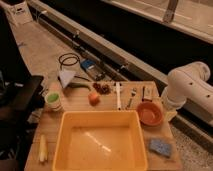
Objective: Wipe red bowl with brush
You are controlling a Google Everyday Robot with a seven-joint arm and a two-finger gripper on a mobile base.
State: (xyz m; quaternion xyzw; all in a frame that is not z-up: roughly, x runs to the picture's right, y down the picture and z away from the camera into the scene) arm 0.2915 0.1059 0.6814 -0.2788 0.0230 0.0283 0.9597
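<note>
The step in hand is judged to be the first one, fetching the brush, since nothing is yet held against the bowl. At the left of the wooden table (75,102) a green-and-white cup (53,100) is stood, and a large yellow tub (60,137) is placed at centre front; neither is needed. The brush (118,96) is laid flat behind the tub, between a small orange fruit (94,98) and a grey fork (131,97). The red bowl (150,113) is set upright to the right of the brush, near it but apart. The gripper is carried at the low end of the white arm (189,87), at the table's right edge just beside the bowl, and is masked by the arm. Its jaws are taken to be part open with nothing held. A leftward reach over the bowl is called for next, and a grasp on the slim handle clear of the fork.
</note>
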